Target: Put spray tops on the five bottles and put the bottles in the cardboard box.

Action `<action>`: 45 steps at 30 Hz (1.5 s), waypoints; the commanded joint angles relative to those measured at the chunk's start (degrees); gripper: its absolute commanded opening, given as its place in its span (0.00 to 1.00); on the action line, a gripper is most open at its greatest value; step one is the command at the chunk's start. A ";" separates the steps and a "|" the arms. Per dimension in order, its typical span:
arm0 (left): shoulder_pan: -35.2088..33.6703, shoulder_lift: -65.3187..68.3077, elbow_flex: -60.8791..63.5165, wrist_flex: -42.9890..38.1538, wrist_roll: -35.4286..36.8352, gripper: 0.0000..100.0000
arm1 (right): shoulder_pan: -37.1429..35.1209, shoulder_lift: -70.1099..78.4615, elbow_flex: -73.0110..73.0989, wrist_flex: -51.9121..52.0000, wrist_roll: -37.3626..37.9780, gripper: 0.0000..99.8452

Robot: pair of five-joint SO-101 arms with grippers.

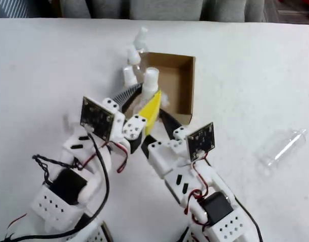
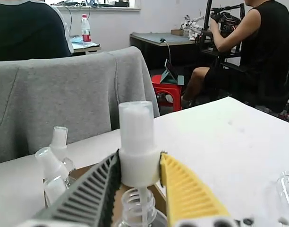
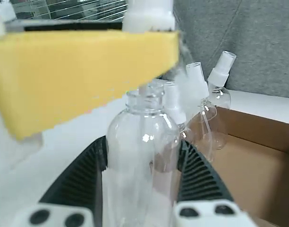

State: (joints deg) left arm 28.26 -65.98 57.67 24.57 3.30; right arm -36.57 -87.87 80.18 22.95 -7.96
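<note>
We see left end effector pinching spray top over neck of bottle; right end effector clamps that bottle at edge of cardboard box. 3 capped bottles seemingly inside. White bench, grey chairs behind.

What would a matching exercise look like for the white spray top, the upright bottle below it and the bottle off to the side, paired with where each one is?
1. white plastic spray top
2. upright clear plastic bottle
3. lone clear plastic bottle

A. lying on the white table
B. clamped in the right tool
C. clamped in the left tool

Pairs: 1-C, 2-B, 3-A.
</note>
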 commanded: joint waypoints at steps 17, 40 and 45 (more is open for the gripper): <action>-1.01 -1.80 -0.88 9.93 -0.18 0.34 | 0.13 -0.48 -0.53 0.31 -0.18 0.02; -6.29 -26.59 -3.43 30.24 0.00 0.34 | 10.07 7.34 -0.70 -12.26 2.55 0.02; -6.29 -26.51 -2.46 36.92 4.57 0.34 | 15.78 24.57 -5.63 -23.52 2.29 0.02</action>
State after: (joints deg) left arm 21.85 -92.44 57.41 59.47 4.88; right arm -24.09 -72.22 79.56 5.45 -6.20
